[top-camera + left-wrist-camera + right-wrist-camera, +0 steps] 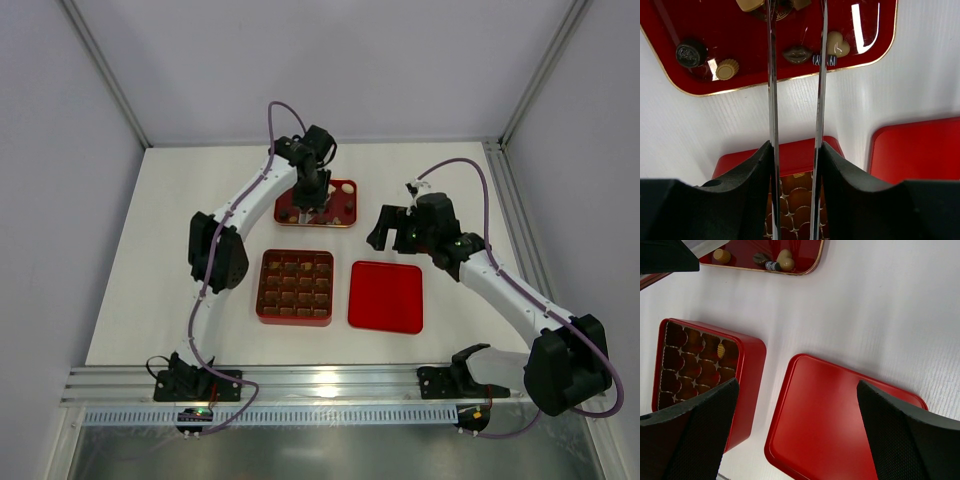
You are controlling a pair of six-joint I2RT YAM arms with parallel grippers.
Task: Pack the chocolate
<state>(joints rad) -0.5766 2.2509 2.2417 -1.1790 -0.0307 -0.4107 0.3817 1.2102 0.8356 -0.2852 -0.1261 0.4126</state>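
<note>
Left pincer (796, 15), its two thin metal blades standing narrowly apart, is hovering over the shallow red gold-rimmed tray (750, 50) just beyond the square red box with brown grid compartments (750, 375); whether it is pinching anything cannot be told. Small brown, tan and white chocolate pieces (837, 45) are lying in that tray. The blades should be straddling one piece, clear of crowding neighbours. Beside the box, the right pincer (797, 430) is hovering wide open and empty above the flat red square lid (830, 390).
</note>
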